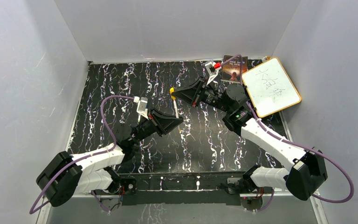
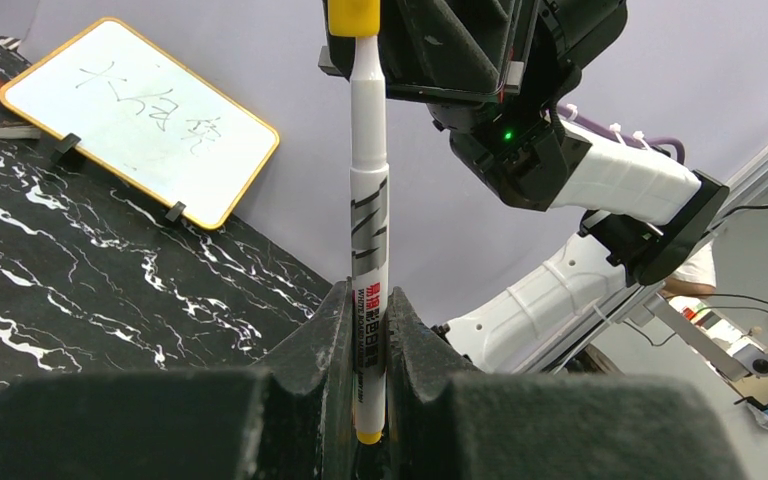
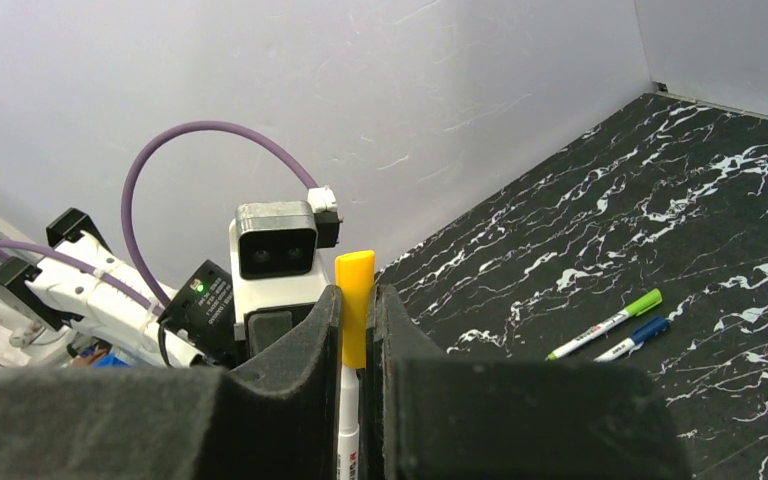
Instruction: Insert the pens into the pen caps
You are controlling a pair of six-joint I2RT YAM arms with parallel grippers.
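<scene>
Left end effector point(image 2: 368, 325) is clenched on the lower barrel of the white pen point(image 2: 369, 200), which stands upright in mid-air at the centre of the left wrist view. Right end effector point(image 3: 358, 305) is grasping the yellow cap point(image 3: 354, 275), which sits over the pen's top end. Seating it well probably means keeping the cap and barrel on one line and pressing straight along the pen. The left grip should be firm enough that the barrel cannot slide. A green-ended pen point(image 3: 610, 322) and a blue-ended pen point(image 3: 640, 335) lie side by side on the tabletop point(image 3: 740, 200), at the right of the right wrist view.
</scene>
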